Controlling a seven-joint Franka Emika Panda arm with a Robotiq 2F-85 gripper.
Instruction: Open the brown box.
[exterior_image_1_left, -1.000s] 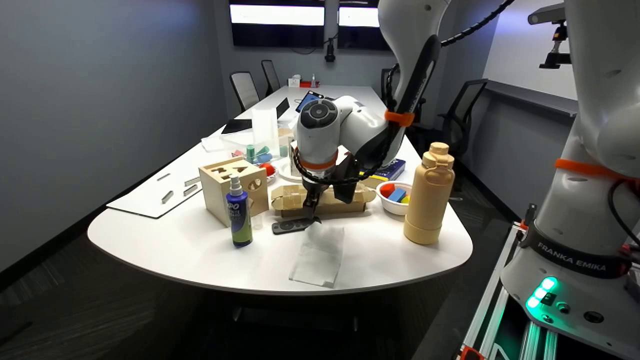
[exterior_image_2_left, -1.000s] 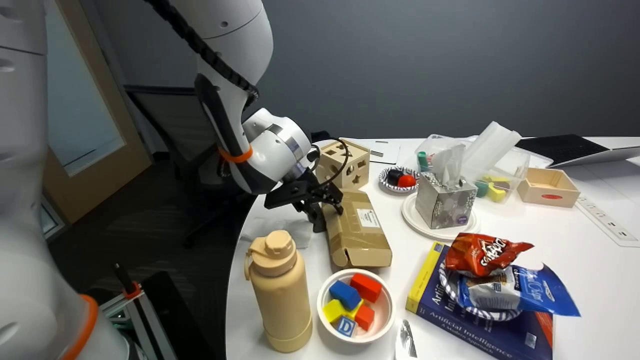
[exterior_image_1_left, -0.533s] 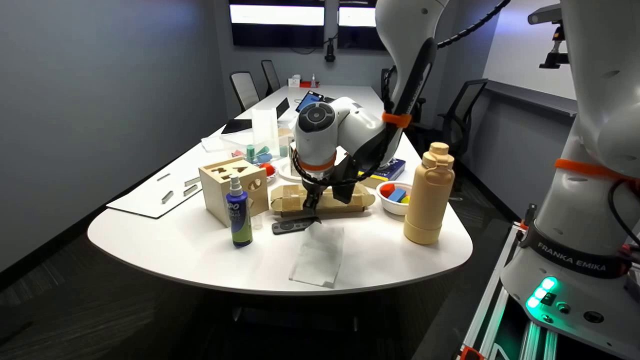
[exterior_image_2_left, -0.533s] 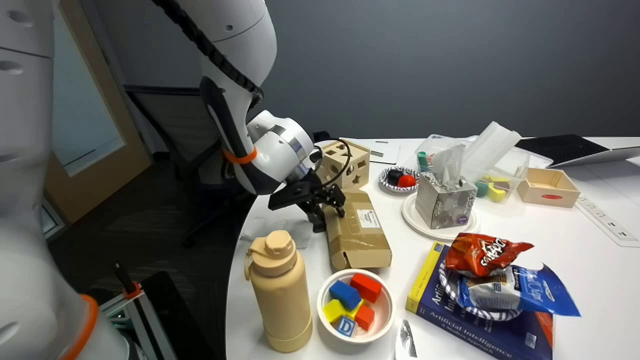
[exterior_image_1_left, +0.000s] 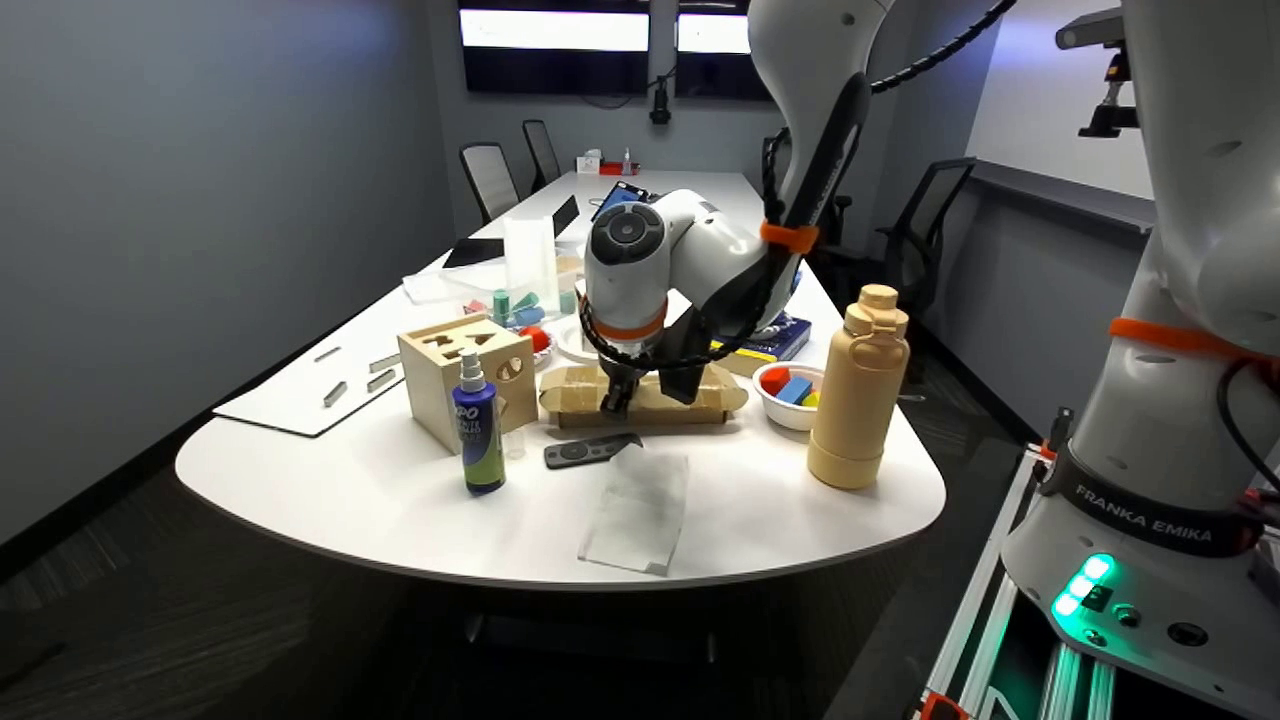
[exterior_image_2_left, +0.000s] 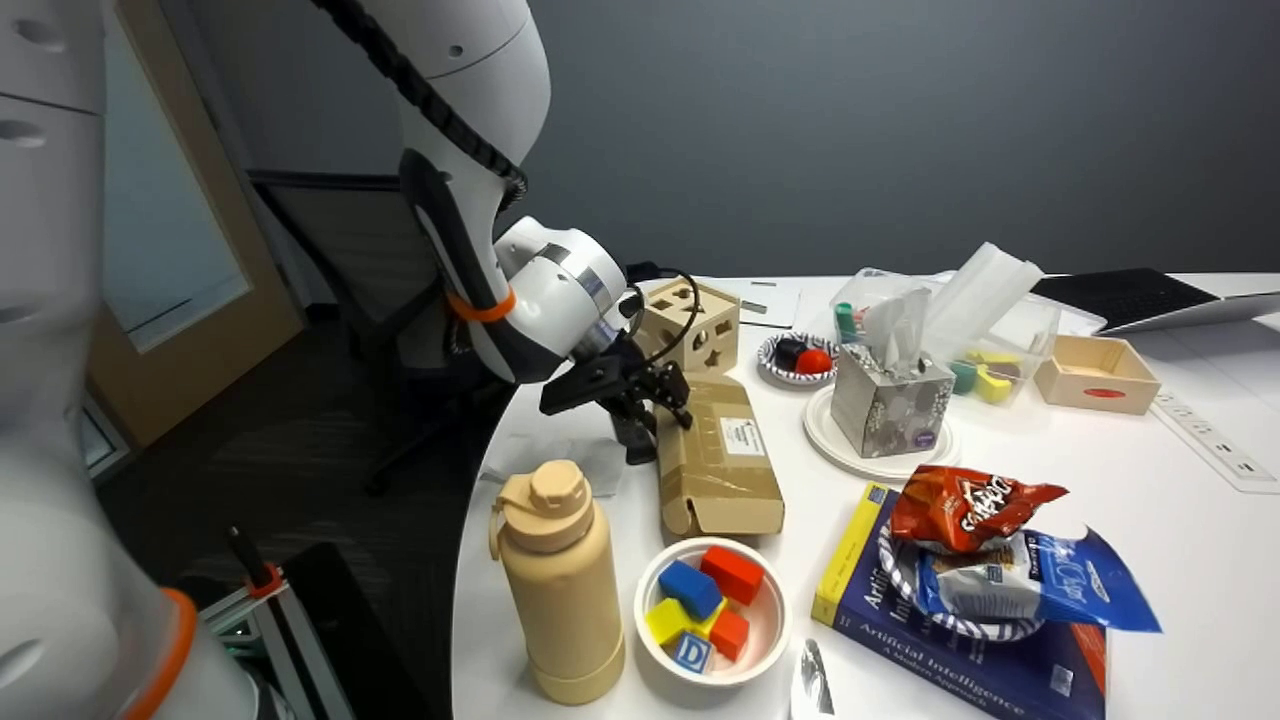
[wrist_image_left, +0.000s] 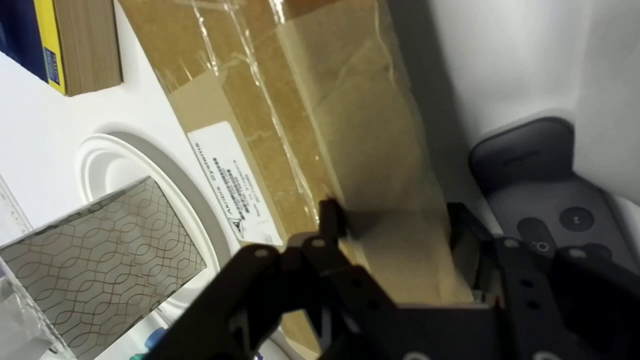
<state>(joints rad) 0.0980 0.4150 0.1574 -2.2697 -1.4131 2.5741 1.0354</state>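
The brown box (exterior_image_1_left: 715, 392) lies flat on the table with its lid down, a white label and clear tape on top. It also shows in an exterior view (exterior_image_2_left: 720, 490). My gripper (wrist_image_left: 395, 220) straddles its long edge nearest the remote: a fingertip presses on the taped top, the opposite one rests against the side wall. That edge strip of the box (wrist_image_left: 370, 125) fills the space between the fingers, and both appear to touch it. In an exterior view the gripper (exterior_image_2_left: 662, 440) sits toward the end by the wooden cube, where the arm partly covers the box.
A dark remote (wrist_image_left: 532, 180) lies close beside the finger at the box's side. Around the box stand a wooden cube (exterior_image_1_left: 425, 385), a spray bottle (exterior_image_1_left: 480, 430), a tan jug (exterior_image_2_left: 560, 590), a bowl of blocks (exterior_image_2_left: 780, 620), a tissue box (exterior_image_2_left: 885, 415) and a book (exterior_image_2_left: 900, 625).
The gripper has drawn in around the box's edge and moved slightly away from the remote. The box has shifted a little with it, its cube-side end turning slightly inward.
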